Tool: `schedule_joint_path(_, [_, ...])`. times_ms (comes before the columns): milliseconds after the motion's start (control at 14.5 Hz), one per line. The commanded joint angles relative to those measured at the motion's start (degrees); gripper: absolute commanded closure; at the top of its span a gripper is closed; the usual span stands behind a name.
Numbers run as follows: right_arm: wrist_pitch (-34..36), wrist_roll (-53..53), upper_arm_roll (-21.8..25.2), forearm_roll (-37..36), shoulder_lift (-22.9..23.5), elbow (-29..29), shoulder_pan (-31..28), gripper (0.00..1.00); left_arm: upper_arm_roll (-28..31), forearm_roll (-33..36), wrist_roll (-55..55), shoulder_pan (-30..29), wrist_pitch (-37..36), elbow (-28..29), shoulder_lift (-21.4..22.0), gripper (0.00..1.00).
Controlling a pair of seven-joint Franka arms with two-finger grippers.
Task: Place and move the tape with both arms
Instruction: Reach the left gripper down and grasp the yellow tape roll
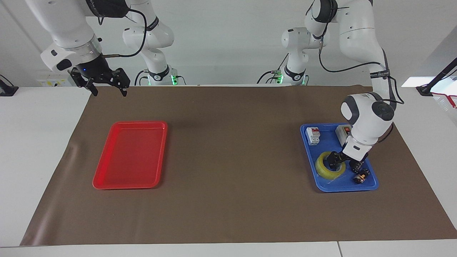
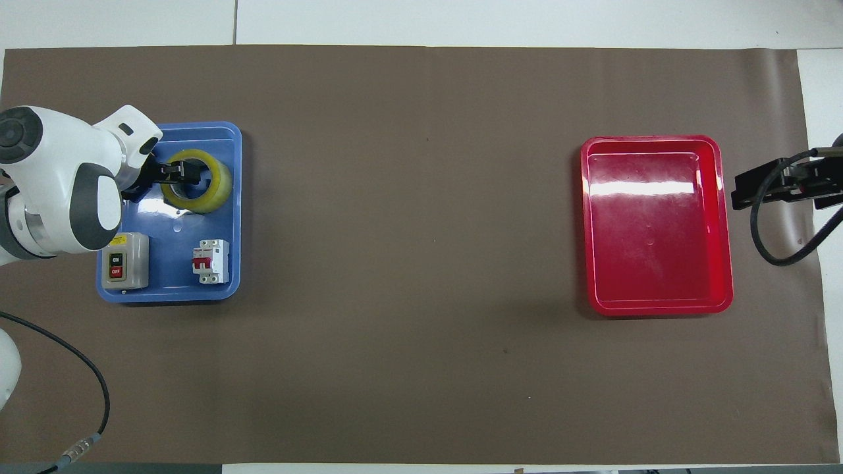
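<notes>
The left gripper [image 1: 342,165] is down on the tape [image 1: 329,165] in the blue tray [image 1: 371,186], one finger in the core, apparently straddling its wall to lift it; whether it grips yet I cannot tell. The right gripper [image 1: 108,89] waits, spread wide, near the red tray [image 1: 103,185]. One tape, two trays.

Brown mat [image 1: 232,160] lies bare between blue tray [image 1: 323,187] and red tray [image 1: 107,184].
</notes>
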State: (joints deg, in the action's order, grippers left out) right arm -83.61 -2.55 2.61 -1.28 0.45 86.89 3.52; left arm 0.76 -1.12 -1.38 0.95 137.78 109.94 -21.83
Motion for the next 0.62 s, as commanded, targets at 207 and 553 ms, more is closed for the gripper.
schedule_joint_path(207, [-1.03, -0.53, -0.24, 0.66, -1.24, 1.61, -0.27, 0.00, 0.03, -0.55, 2.61, -0.08, 1.18, 1.77, 1.79, 1.00])
schedule_joint_path(553, [-1.03, -0.61, -0.24, 0.66, -1.24, 1.61, -0.27, 0.00, 0.03, -0.46, 2.52, 0.01, -6.18, 0.46, 6.71, 1.00])
